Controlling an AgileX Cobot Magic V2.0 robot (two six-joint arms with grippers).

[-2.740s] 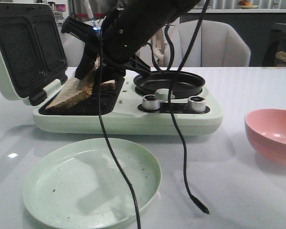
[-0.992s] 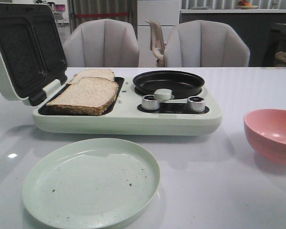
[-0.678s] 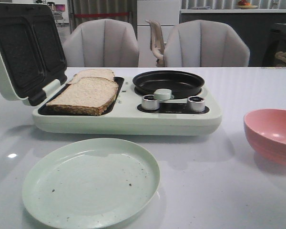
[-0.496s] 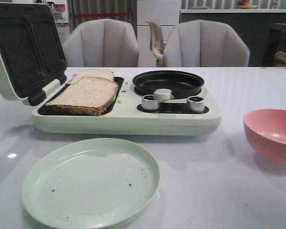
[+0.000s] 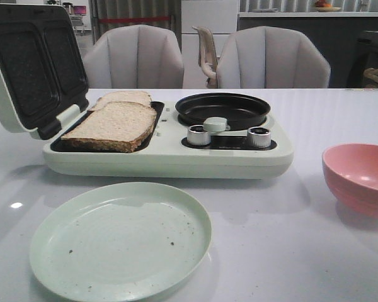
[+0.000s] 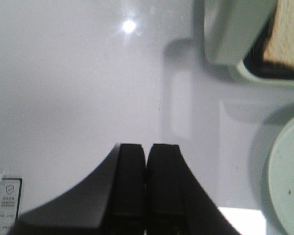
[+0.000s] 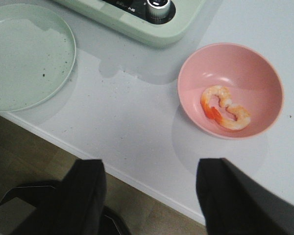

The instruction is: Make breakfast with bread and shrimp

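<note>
The bread [image 5: 115, 121] lies as two slices in the open sandwich maker [image 5: 164, 154], one overlapping the other, so the shrimp [image 7: 224, 108] looks like the next thing to fetch. It sits curled in the pink bowl [image 7: 262, 73], on the robot's right side of the worktop [image 5: 290, 239], just beyond the appliance's knob end. The right tool [image 7: 149, 188] hangs above the worktop's near edge with its fingers spread wide and nothing between them; the bowl lies ahead of it and a little toward its right finger, so this arm is clearly the nearer one. The shrimp's curve runs roughly across the bowl. The left tool [image 6: 146, 183] is pressed closed and empty, over bare worktop beside the maker's lid [image 6: 237, 29] and the green plate [image 6: 286, 181], well apart from the bowl.
</note>
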